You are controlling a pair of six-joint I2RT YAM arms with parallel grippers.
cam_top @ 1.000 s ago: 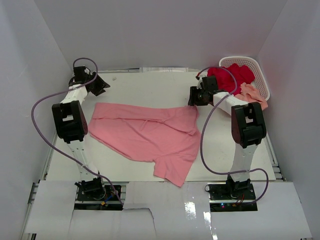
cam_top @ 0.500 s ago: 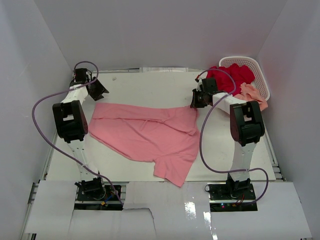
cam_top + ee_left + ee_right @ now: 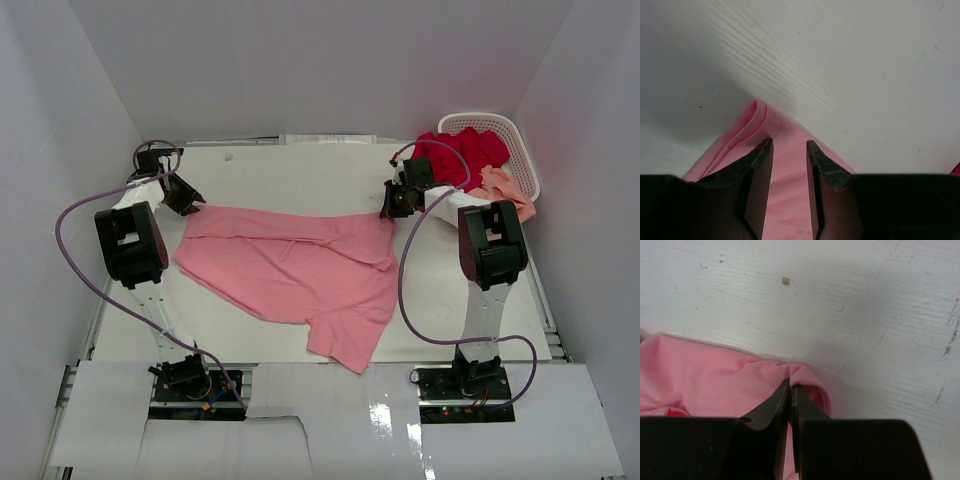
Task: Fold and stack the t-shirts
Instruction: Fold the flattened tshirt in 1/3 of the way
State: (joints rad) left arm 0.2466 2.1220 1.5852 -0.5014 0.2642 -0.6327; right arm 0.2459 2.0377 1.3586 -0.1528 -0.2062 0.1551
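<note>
A medium pink t-shirt [image 3: 290, 265] lies spread and rumpled across the middle of the table. My left gripper [image 3: 187, 203] is at its far left corner. In the left wrist view that gripper [image 3: 789, 143] stands open, its fingers astride the folded corner of pink cloth [image 3: 754, 120]. My right gripper [image 3: 390, 211] is at the shirt's far right corner. In the right wrist view it [image 3: 790, 383] is shut on a pinched fold of the pink hem [image 3: 812, 380]. A deep red t-shirt [image 3: 465, 152] and a pale peach one [image 3: 505, 188] sit at the basket.
The white perforated basket [image 3: 522, 150] stands at the far right corner, with the red shirt piled in it and the peach one hanging over its near rim. White walls close in the left, back and right. Purple cables loop beside both arms.
My right gripper has closed on the pink shirt's far right corner. The left gripper has shifted left and down onto the far left corner, and its jaws have narrowed somewhat.
</note>
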